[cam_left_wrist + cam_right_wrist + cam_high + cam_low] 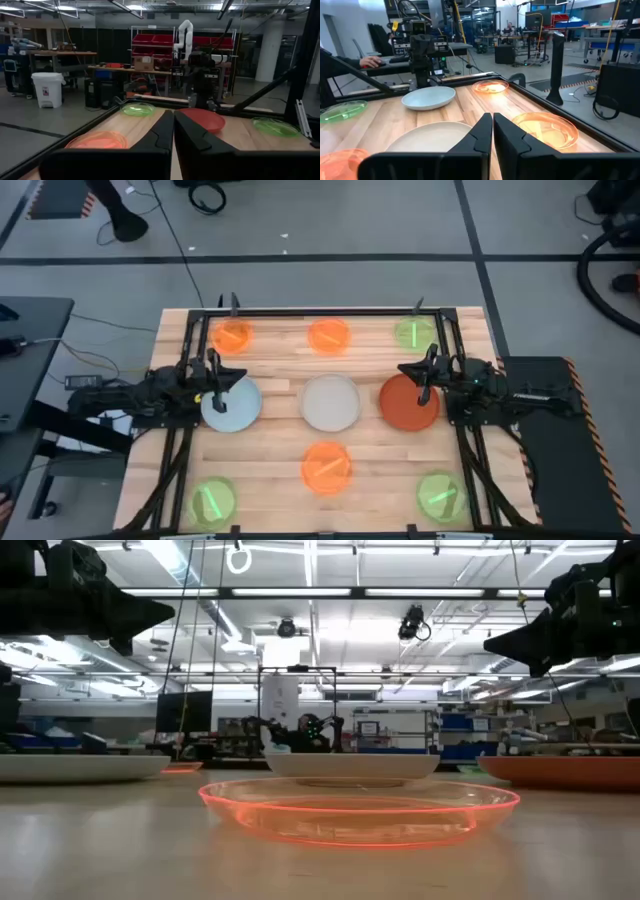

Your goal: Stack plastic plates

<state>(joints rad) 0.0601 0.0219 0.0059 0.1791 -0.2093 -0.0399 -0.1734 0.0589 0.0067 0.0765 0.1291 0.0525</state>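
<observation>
Nine plates lie flat and apart on the wooden table. The middle row holds a pale blue plate, an off-white plate and a rust red plate. Small translucent orange plates and a green plate line the far side. Green plates and an orange plate line the near side. My left gripper hangs shut above the blue plate's far edge. My right gripper hangs shut above the red plate.
A black frame rail runs along the table's far edge and down both sides. Bare wood shows between the plates. Beyond the table's left side, a person's hand rests at a desk.
</observation>
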